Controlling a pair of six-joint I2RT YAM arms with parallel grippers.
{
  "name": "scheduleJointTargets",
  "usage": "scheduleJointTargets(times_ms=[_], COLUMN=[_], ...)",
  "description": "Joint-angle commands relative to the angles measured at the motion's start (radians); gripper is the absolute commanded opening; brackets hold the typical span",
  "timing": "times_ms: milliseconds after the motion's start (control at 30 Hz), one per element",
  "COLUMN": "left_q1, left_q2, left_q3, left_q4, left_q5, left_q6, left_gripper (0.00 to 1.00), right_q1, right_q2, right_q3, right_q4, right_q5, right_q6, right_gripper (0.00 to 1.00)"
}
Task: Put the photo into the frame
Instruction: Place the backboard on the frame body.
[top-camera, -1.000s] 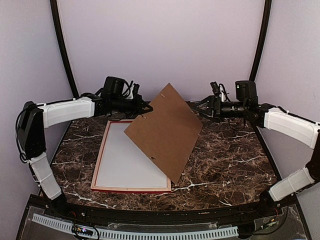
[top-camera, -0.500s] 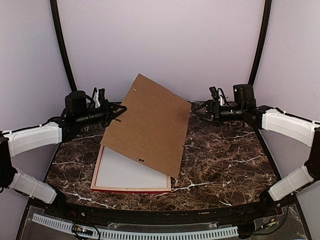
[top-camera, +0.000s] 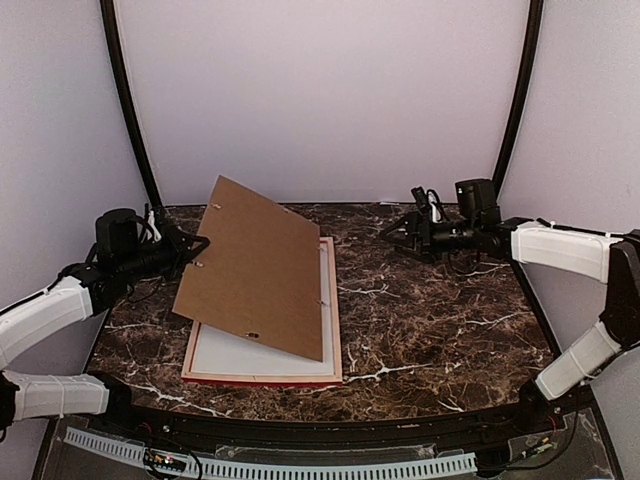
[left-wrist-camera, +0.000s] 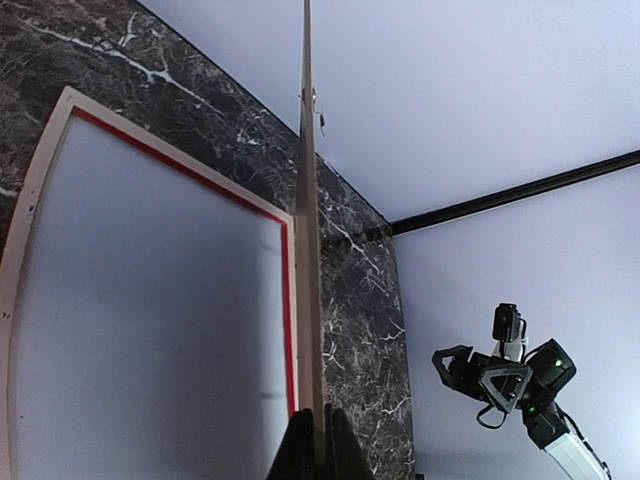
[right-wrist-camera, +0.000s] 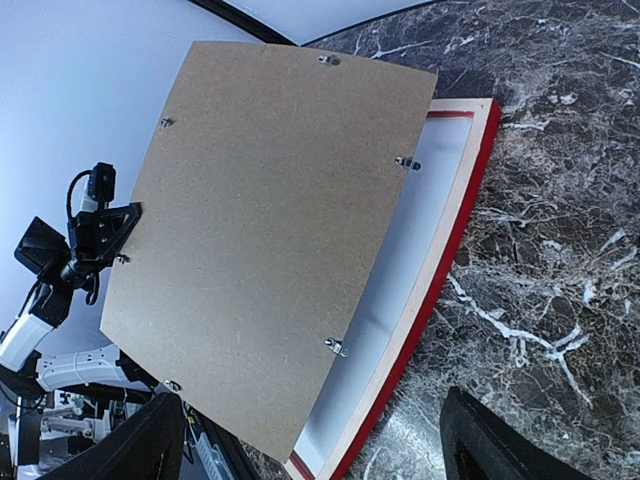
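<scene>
I am holding my left arm (top-camera: 45, 312) stretched low along the left side, its gripper (top-camera: 197, 243) pinching tight on the edge of the brown backing board (top-camera: 260, 265). My right arm (top-camera: 555, 245) is extending level from the far right, its gripper (top-camera: 400, 228) pointing inward, jaws gaping wide and gripping nothing.

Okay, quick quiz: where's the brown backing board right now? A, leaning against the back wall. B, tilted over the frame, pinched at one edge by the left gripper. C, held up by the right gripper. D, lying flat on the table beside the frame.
B: the left gripper is shut on the edge of the backing board, which slopes over the frame, while the right gripper stands open and apart.
</scene>
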Motion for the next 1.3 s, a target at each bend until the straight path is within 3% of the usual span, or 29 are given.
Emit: scheduleJointTargets(times_ms=[0,1267], left_q1=[0.027,0.042], left_q2=[-0.036,-0.017], left_q3=[-0.024,-0.135], left_q4=[-0.001,0.186], left_q5=[0.009,0.091], left_q6=[0.027,-0.045], left_gripper=[0.0,0.0], right_q1=[-0.003,-0.003], right_q2=[0.029,0.126], right_q3=[-0.012,-0.018], right_q4=[0.069,0.105], right_q5=[-0.017,-0.024], right_q6=[0.002,0.005], right_gripper=[0.89,0.88])
